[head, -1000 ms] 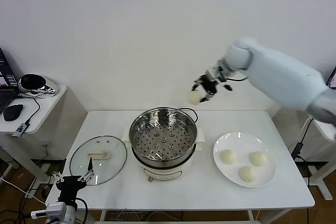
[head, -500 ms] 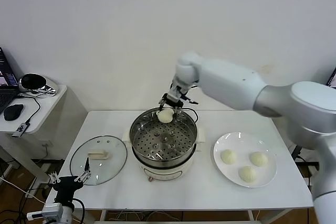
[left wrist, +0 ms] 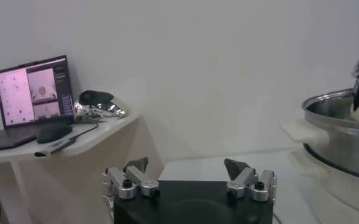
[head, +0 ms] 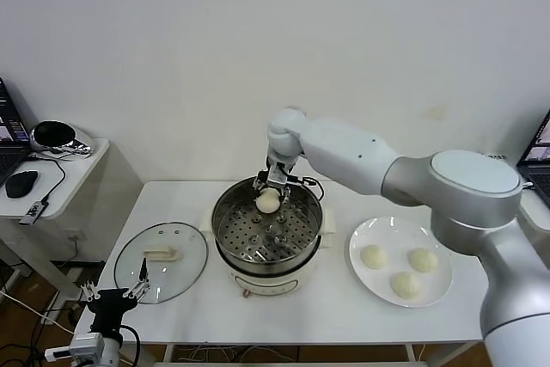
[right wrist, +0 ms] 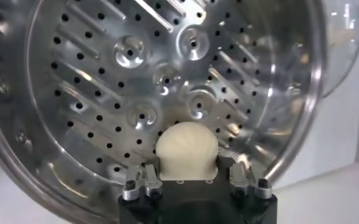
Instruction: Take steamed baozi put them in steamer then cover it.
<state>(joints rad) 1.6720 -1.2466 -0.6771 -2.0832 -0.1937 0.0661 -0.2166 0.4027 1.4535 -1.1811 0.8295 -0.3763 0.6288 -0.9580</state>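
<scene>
One baozi (head: 268,201) is sitting between the fingertips of the right gripper (head: 269,192), inside the steamer (head: 267,231), over the far part of its perforated tray (right wrist: 136,91). In the right wrist view the bun (right wrist: 186,151) is lying directly ahead of the gripper body, flanked by both fingers (right wrist: 144,180); they are standing narrow and close against its sides, though whether they are clamping it cannot be told. Whether the bun is resting on the tray or hanging just above it is also unclear.

The steamer is standing at the middle of the table (head: 189,196), uncovered, its steel wall shining above a cream-white base. The right arm is reaching in over the steamer's far rim from the table's right side.

Three more baozi (head: 373,256) are lying on a white plate (head: 364,235) toward the table's right edge, just beside the steamer, grouped near the plate's middle and front and not touching each other.

The cover (head: 161,261) is lying flat near the table's front-left corner, handle up, just beside the steamer.

The left gripper (head: 113,295) is being held level and high off the table's front-left corner, just past the cover's near rim, fingers spread wide and holding nothing. Its wrist view is showing both fingertips (left wrist: 138,165) well apart, with the steamer's side and handle (left wrist: 301,131) beyond.

A side desk (head: 77,163) with a laptop (left wrist: 30,100), mouse (head: 21,183) and a black headset-like object (head: 53,136) is standing well apart, beyond the table's left edge.
</scene>
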